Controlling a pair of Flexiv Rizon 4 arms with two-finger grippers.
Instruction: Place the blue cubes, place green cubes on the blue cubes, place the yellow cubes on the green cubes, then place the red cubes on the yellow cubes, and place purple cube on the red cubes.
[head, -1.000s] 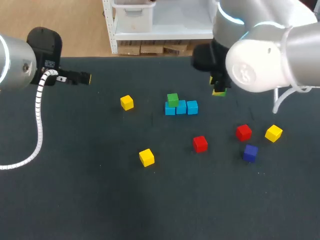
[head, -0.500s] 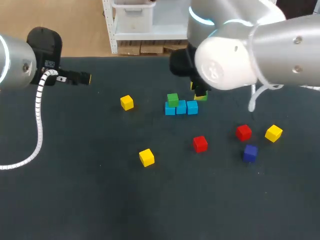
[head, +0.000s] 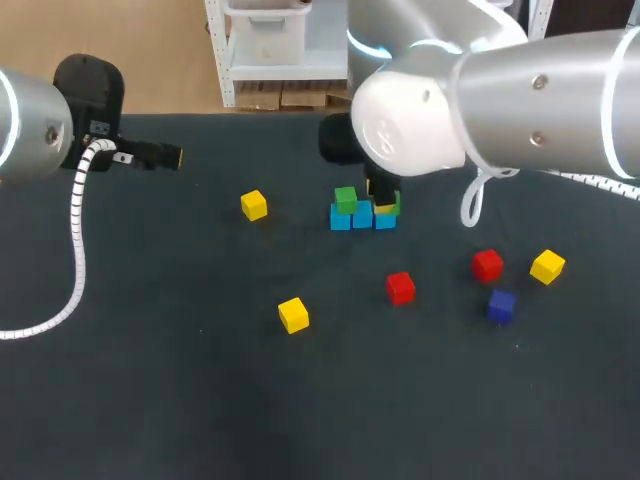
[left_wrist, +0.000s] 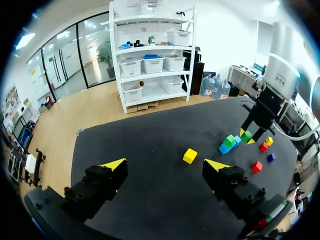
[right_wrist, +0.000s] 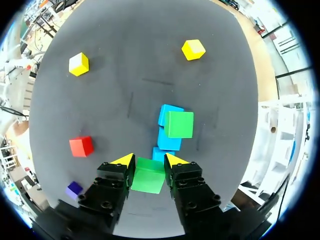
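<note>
Three blue cubes (head: 362, 215) lie in a row mid-table, and a green cube (head: 345, 199) sits on the leftmost one. My right gripper (head: 383, 196) hangs over the row's right end, shut on a second green cube (right_wrist: 148, 181). That cube hovers just above the nearest blue cube (right_wrist: 161, 153). The stacked green cube (right_wrist: 179, 124) shows ahead of the fingers. My left gripper (head: 165, 156) stays at the far left edge, open and empty (left_wrist: 165, 164). Yellow cubes (head: 254, 205) (head: 293, 314) (head: 547, 266), red cubes (head: 400, 287) (head: 487, 264) and a purple cube (head: 501, 305) lie loose.
The dark table (head: 150, 380) has open room at the front and left. The loose cubes on the right lie close together, in front of my right arm (head: 480, 100).
My right arm has swung left with the green cube, from right of the blue row to just over its right end. The left arm has not moved.
</note>
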